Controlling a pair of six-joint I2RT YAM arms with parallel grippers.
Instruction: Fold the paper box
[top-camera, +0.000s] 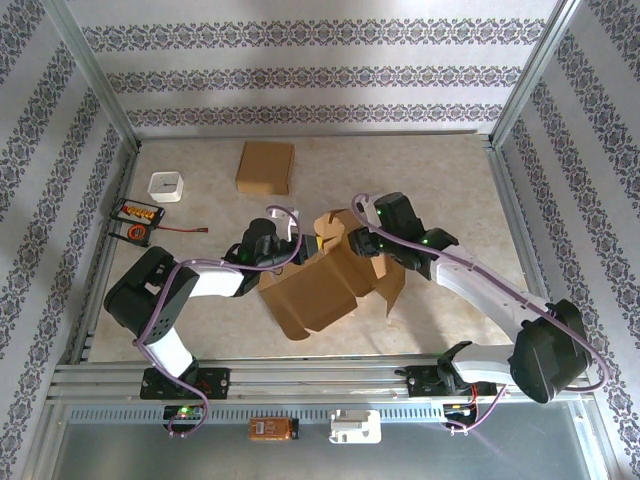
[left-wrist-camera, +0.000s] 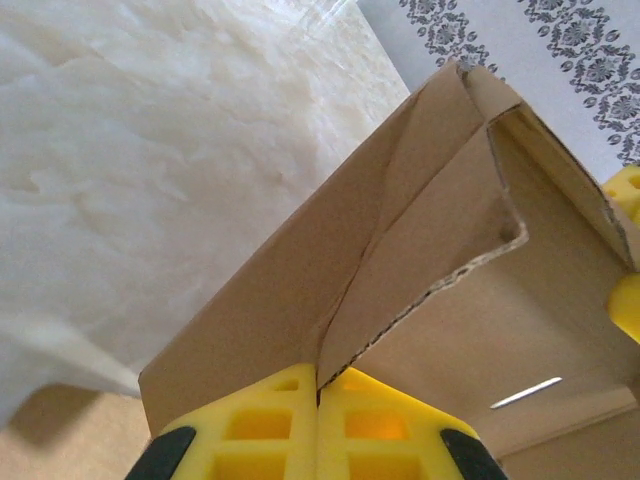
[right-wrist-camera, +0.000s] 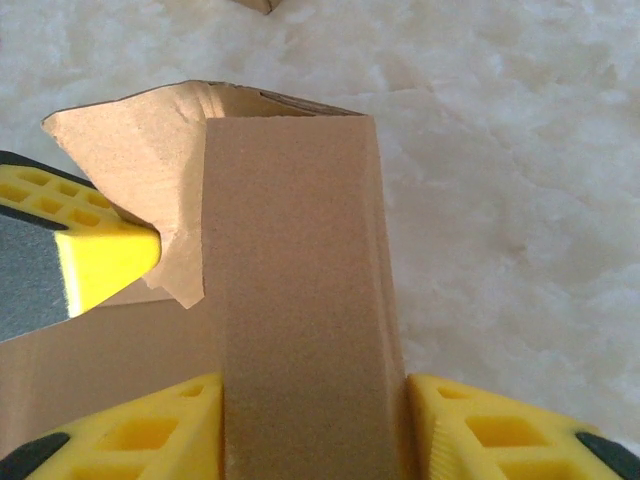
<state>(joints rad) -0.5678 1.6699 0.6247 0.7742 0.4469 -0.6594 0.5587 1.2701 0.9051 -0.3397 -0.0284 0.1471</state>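
Where the pale marbled table (top-camera: 450, 180) nears its front edge, about midway across, stands the paper box (top-camera: 325, 285). It is plain brown cardboard, half formed, with its walls raised and its flaps loose and splayed. Its long side runs roughly left to right, slightly skewed to the table's edge, and its open side faces up and toward the far edge. The right claw (right-wrist-camera: 312, 420) is about half open, its fingers pressed against both faces of an upright panel at the box's far right. The left claw (left-wrist-camera: 318, 400) is closed tight, pinching a thin flap edge at the far left. A flat brown carton (top-camera: 265, 167) lies near the far edge. A small white tub (top-camera: 166, 186) sits toward the far left corner, but I cannot tell what is in it. An orange-and-black gadget (top-camera: 135, 220) lies at the left edge.
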